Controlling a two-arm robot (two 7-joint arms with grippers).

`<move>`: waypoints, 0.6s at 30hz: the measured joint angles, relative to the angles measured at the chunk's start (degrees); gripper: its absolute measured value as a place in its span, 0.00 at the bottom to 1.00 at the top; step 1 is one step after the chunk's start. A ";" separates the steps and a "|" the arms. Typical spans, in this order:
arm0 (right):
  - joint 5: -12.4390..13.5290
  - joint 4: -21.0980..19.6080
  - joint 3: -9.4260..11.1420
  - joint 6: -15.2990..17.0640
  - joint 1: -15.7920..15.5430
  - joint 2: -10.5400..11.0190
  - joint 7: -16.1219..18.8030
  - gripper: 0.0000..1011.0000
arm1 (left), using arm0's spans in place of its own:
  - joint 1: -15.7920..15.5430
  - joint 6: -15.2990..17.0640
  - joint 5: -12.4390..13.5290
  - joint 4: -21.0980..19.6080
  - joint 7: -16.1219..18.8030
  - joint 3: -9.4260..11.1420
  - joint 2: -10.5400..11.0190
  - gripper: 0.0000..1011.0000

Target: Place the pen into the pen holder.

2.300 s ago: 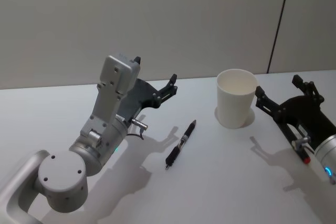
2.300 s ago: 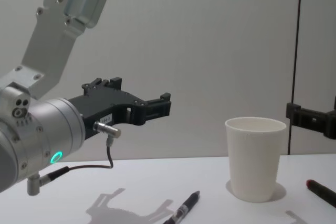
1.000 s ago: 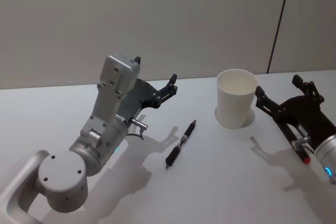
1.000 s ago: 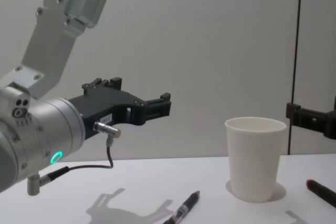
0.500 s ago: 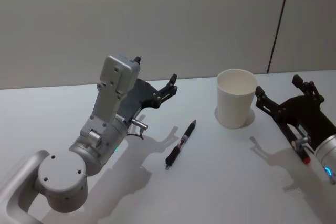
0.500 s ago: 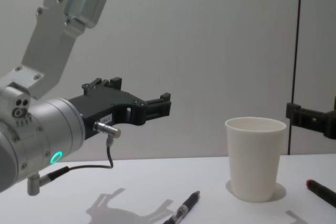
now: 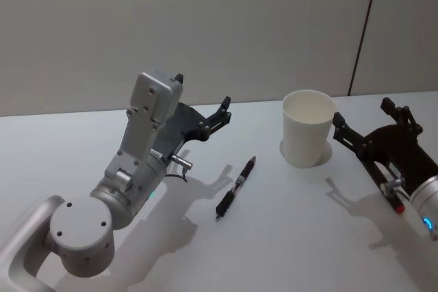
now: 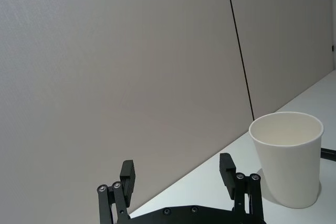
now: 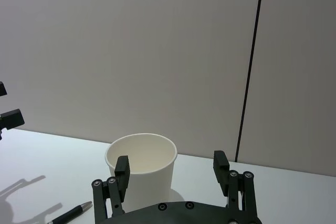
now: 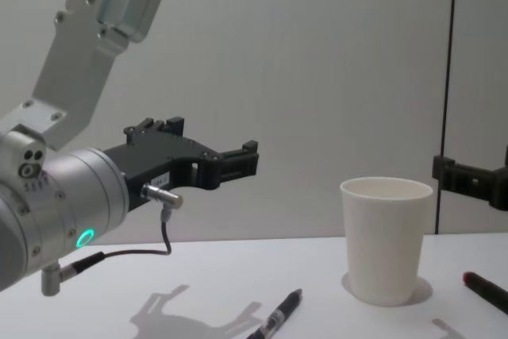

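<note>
Lying flat on the table (image 7: 287,237), the black pen (image 7: 236,187) is untouched, so I judge the whole task is left: grasp, lift, drop in. The pen holder (image 7: 308,131), a white paper cup, stands upright near it, not touching. The left hand (image 7: 203,94) hovers to the pen's left, fingers wide apart. The right hand (image 7: 363,112), also wide, is just beside the pen holder. Bare table around the pen gives room to approach.

The left arm (image 7: 146,128) was formed of rounded silver-grey housings, with a green-lit ring (image 10: 83,237) and a thin dark cable (image 10: 165,232). The left tool (image 8: 177,166) and right tool (image 9: 171,161) were built of black linkages dotted with screws.
</note>
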 joint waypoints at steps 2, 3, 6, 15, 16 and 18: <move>0.00 0.00 0.00 0.00 0.00 0.00 0.00 0.99 | 0.00 0.00 0.00 0.00 0.00 0.00 0.01 0.99; 0.00 0.02 0.00 0.03 0.02 -0.01 0.02 0.99 | 0.00 0.00 0.00 0.00 0.00 0.00 0.00 0.99; -0.25 0.26 0.01 0.30 0.30 -0.05 0.41 0.99 | 0.00 0.00 0.00 0.00 0.00 0.00 0.00 0.99; -2.65 3.20 0.10 3.38 3.07 -0.33 3.16 0.99 | 0.00 0.00 0.00 0.00 0.00 0.00 0.00 0.99; -3.26 4.03 0.10 4.12 3.71 -0.42 3.88 0.99 | 0.00 0.00 0.00 0.00 0.00 0.00 0.00 0.99; -4.00 5.24 0.14 4.90 4.68 -0.54 4.75 0.99 | 0.00 0.00 0.00 0.00 0.00 0.00 0.00 0.99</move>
